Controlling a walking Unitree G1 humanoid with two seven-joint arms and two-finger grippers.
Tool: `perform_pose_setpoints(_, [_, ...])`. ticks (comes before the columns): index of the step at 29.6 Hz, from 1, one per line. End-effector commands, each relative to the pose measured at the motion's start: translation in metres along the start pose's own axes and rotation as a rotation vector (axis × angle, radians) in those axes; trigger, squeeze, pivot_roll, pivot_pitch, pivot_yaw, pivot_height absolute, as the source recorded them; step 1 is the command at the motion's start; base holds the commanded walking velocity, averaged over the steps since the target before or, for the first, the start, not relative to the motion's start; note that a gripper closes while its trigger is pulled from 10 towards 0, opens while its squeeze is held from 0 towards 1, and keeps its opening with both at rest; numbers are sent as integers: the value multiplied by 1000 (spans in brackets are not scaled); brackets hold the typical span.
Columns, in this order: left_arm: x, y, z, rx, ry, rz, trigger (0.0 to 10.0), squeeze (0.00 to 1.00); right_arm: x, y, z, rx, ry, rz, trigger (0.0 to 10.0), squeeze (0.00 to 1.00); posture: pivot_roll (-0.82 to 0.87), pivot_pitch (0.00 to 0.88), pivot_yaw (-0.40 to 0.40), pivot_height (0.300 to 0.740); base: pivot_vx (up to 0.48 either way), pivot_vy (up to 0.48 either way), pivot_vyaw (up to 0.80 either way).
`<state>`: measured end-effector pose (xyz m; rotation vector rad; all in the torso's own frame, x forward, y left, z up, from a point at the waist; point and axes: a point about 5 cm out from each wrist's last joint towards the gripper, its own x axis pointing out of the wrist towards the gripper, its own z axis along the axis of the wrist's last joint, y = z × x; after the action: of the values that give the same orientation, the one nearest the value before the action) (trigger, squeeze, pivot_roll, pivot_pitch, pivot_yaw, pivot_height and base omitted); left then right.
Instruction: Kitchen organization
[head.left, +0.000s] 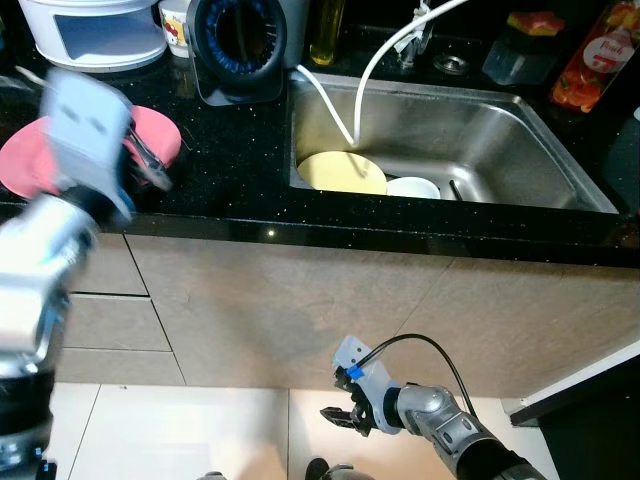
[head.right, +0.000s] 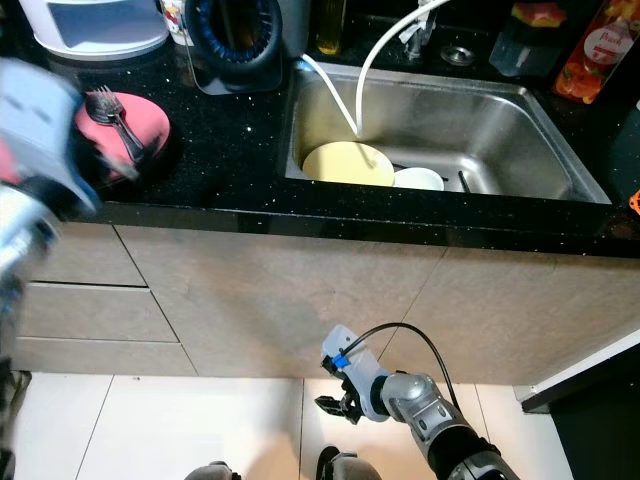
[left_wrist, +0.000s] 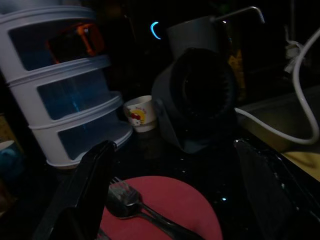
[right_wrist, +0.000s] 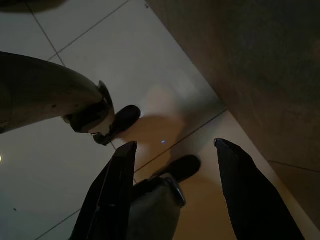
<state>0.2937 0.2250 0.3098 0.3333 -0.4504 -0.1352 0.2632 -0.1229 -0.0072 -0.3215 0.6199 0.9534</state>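
A home kitchen is shown: a stainless steel sink (head.left: 480, 130) is set into a black speckled countertop (head.left: 230, 170), with beige cabinet fronts (head.left: 300, 300) below, a tiled floor (head.right: 150, 420), bottles (head.left: 595, 55) behind the basin and a pink plate (head.right: 125, 125) with cutlery.

Little can be read here. The red bottle (head.left: 597, 55) at the back of the dark surface (head.left: 230, 160), beyond the sink (head.left: 560, 150), carries a pale label with script lettering too small and blurred to make out. The small white cup (left_wrist: 140, 113) beside the stacked white container (left_wrist: 70, 90) bears a red and yellow cartoon print, but no legible words or numbers.
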Motion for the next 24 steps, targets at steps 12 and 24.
perform_pose_setpoints(12, [1, -35, -14, -169, -7, 3, 10000, 0, 6, -1, 1, -38, -8, -36, 10000, 0, 191, 92, -54, 740, 0, 0, 663])
perform_pose_setpoints(24, [3, -26, -10, -156, -25, 19, 10000, 0, 11, 2, 0, -83, 15, -48, 10000, 0, 199, 92, -52, 740, 0, 0, 794])
